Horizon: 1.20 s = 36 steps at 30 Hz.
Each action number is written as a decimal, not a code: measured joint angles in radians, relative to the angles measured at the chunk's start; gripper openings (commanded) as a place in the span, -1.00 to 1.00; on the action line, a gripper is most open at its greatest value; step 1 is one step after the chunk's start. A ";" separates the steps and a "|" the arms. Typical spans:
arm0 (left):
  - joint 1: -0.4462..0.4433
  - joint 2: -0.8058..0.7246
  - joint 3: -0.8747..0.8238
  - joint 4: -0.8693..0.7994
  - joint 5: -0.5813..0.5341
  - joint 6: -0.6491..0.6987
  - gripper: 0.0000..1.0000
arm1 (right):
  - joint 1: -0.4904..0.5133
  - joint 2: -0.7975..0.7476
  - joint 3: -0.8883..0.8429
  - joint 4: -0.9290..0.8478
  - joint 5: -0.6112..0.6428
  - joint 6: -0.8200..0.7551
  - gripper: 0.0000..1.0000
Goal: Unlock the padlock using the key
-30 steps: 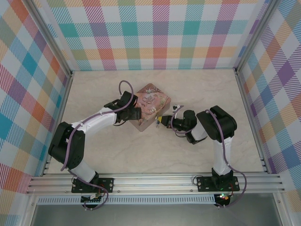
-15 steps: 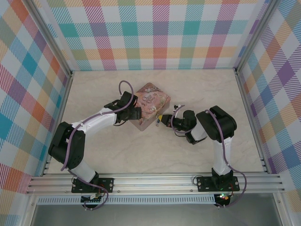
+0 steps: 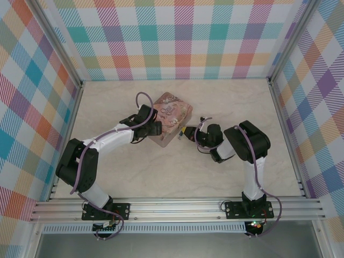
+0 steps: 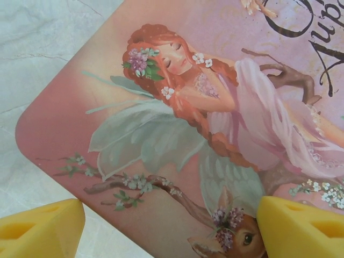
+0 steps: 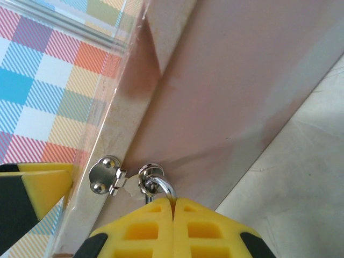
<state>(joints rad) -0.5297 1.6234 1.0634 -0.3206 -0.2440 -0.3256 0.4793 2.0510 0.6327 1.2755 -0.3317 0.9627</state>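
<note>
Tabletop (image 3: pixel 231 107) lies bare around tin (image 3: pixel 172 114), left hand (image 3: pixel 152 128) spread across its corner.

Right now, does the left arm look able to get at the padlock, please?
Probably not: the left tool is open over a corner of the tin, while the padlock hangs by the hasp on the side facing the right arm, with the shut right tool right at it.

A pink tin (image 3: pixel 171 115) sits on the table (image 3: pixel 231 102) (pale, marble-patterned).
</note>
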 measured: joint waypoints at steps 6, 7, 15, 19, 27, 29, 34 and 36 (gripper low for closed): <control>-0.003 0.005 -0.002 0.014 -0.017 -0.003 0.66 | 0.009 -0.039 0.009 -0.059 0.071 0.019 -0.94; -0.004 0.005 -0.002 0.015 -0.020 -0.003 0.66 | 0.011 -0.040 0.009 -0.063 0.081 0.024 -0.94; -0.011 0.005 -0.009 0.030 -0.040 -0.003 0.67 | 0.013 -0.042 0.021 -0.059 0.154 0.072 -0.94; -0.014 0.005 -0.013 0.037 -0.046 -0.003 0.67 | 0.010 -0.054 0.035 -0.046 0.198 0.077 -0.94; -0.015 0.002 -0.013 0.035 -0.048 -0.003 0.74 | 0.009 -0.160 0.017 -0.085 0.241 0.031 -0.93; -0.015 -0.002 -0.013 0.030 -0.045 -0.003 0.76 | 0.009 -0.206 -0.005 -0.103 0.247 0.011 -0.93; -0.015 -0.027 0.000 -0.041 -0.020 0.002 0.79 | 0.009 -0.367 -0.042 -0.281 0.241 -0.075 -0.92; -0.015 -0.046 0.007 -0.085 -0.008 0.008 0.82 | 0.009 -0.447 -0.045 -0.376 0.233 -0.117 -0.92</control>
<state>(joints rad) -0.5446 1.5776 1.0706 -0.4057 -0.2520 -0.3176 0.4885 1.6043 0.5880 0.8993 -0.0986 0.8459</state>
